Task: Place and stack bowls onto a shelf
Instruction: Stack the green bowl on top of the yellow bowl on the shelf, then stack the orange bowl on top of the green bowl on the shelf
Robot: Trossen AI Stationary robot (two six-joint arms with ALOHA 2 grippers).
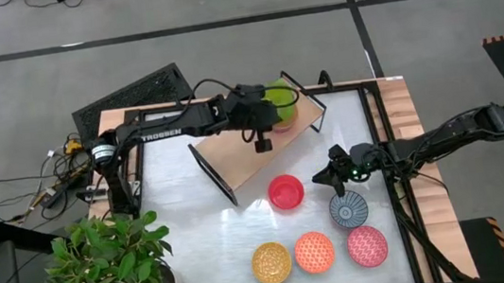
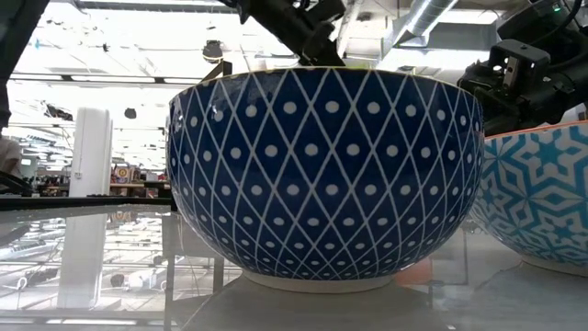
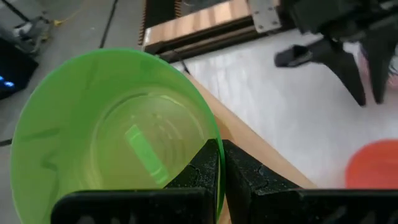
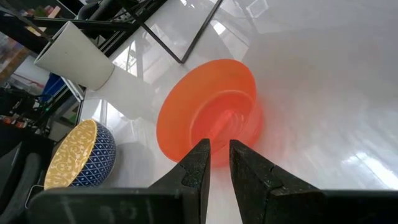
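My left gripper [image 1: 270, 107] is over the far right end of the light-wood shelf [image 1: 253, 151], shut on a plain green bowl [image 1: 277, 94]. My right gripper [image 1: 330, 174] hovers just right of the red-orange bowl [image 1: 285, 192], which stands on the white table. Its fingers are open by a narrow gap and point at that bowl [image 4: 211, 118] without touching it. The blue-white bowl [image 1: 348, 210], yellow bowl [image 1: 271, 262], orange bowl [image 1: 314, 252] and pink bowl [image 1: 367, 246] rest on the table near its front edge. No purple bowl shows. My left gripper [image 3: 221, 163] pinches the green bowl's rim [image 3: 214, 134], one finger inside the bowl and one outside. The fingers come from above, slanting down. The bowl stays upright, mouth up, over the shelf [image 3: 273, 171]; whether its base rests on anything is hidden by the bowl.
The yellow bowl, blue-patterned outside, fills the low view [image 2: 322, 184], with another patterned bowl [image 2: 542, 202] to its right. A potted plant [image 1: 105, 268] stands at the table's near left corner. The shelf's long wooden edge faces the table's middle.
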